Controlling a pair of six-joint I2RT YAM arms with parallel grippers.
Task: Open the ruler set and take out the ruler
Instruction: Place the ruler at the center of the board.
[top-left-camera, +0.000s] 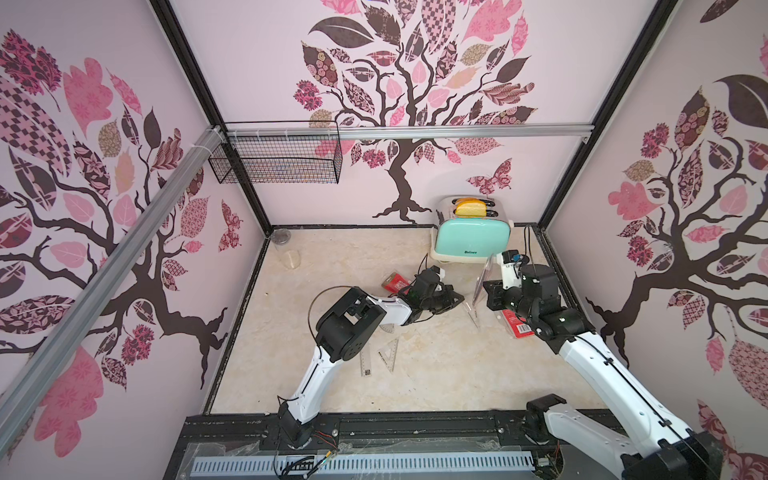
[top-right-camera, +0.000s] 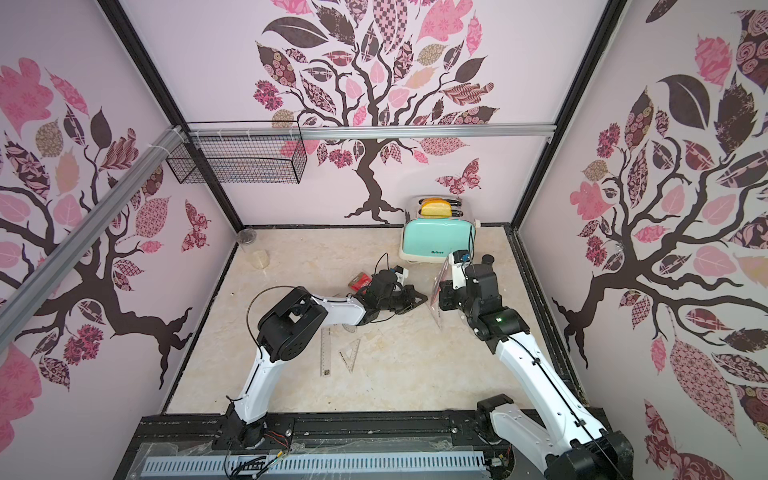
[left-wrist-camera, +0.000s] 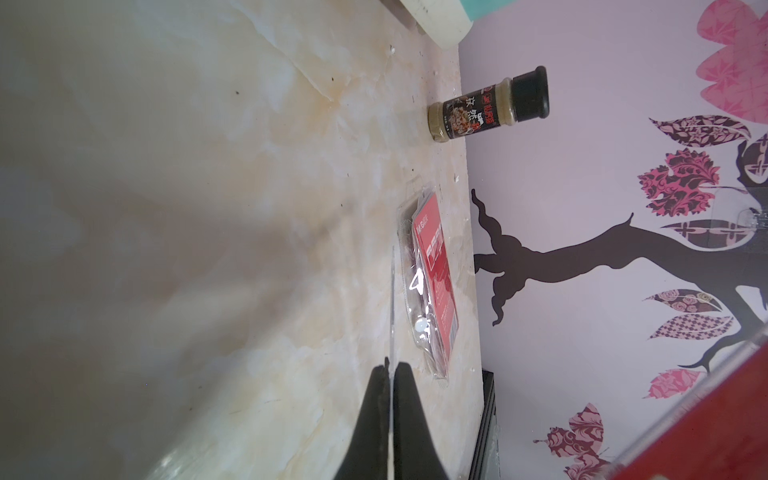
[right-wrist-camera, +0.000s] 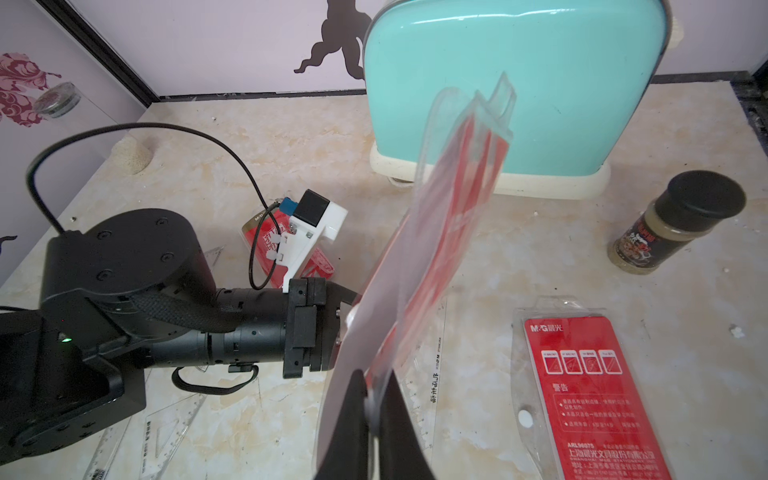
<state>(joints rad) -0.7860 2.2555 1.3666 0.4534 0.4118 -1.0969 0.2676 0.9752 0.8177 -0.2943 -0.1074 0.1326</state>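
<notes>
My right gripper (right-wrist-camera: 376, 390) is shut on the lower end of the ruler set (right-wrist-camera: 453, 199), a clear pouch with a red card. It holds the pouch upright in front of the toaster, as both top views show (top-left-camera: 484, 276) (top-right-camera: 444, 274). My left gripper (left-wrist-camera: 390, 365) reaches in from the left (top-left-camera: 459, 297) and is shut on a thin clear ruler (left-wrist-camera: 392, 311), seen edge-on between its jaws. The ruler (right-wrist-camera: 434, 361) lies flat just above the table below the pouch (top-left-camera: 473, 318). In the right wrist view the pouch hides the left fingertips.
A second red ruler pouch (right-wrist-camera: 590, 395) lies under the right arm and a third (top-left-camera: 392, 282) behind the left wrist. Loose clear rulers (top-left-camera: 365, 361) and a set square (top-left-camera: 388, 353) lie mid-table. A mint toaster (top-left-camera: 471, 237), spice bottle (right-wrist-camera: 681, 224), clear jar (top-left-camera: 291, 257) and wire basket (top-left-camera: 282, 158) stand around.
</notes>
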